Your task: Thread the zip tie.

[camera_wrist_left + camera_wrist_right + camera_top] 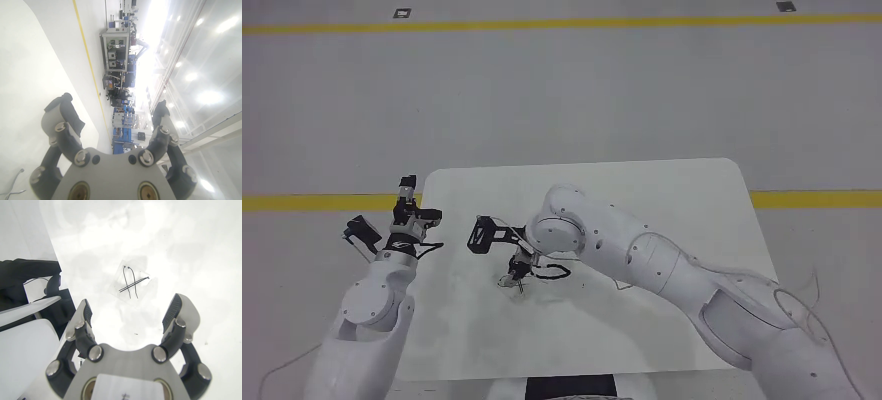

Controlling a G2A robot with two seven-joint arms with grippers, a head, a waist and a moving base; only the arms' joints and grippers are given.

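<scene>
While the left arm sits at the surface's left edge in the top view, the right arm reaches in from the right edge. The right pincer (515, 278) hangs low over the surface (662, 200), left of centre. The left pincer (407, 197) is just at the left edge.

At the left wrist, the left pincer (113, 111) is spread wide with nothing in it. It points along the surface's edge.

At the right wrist, the right pincer (129, 311) is also spread apart and empty, aimed down at the surface. The zip ties (131, 283) lie flat ahead of its fingertips, clear of them and roughly in line with the gap. They are thin and black: two curved ones side by side, straight ones crossing them. All rest on a clear film (147, 287).
</scene>
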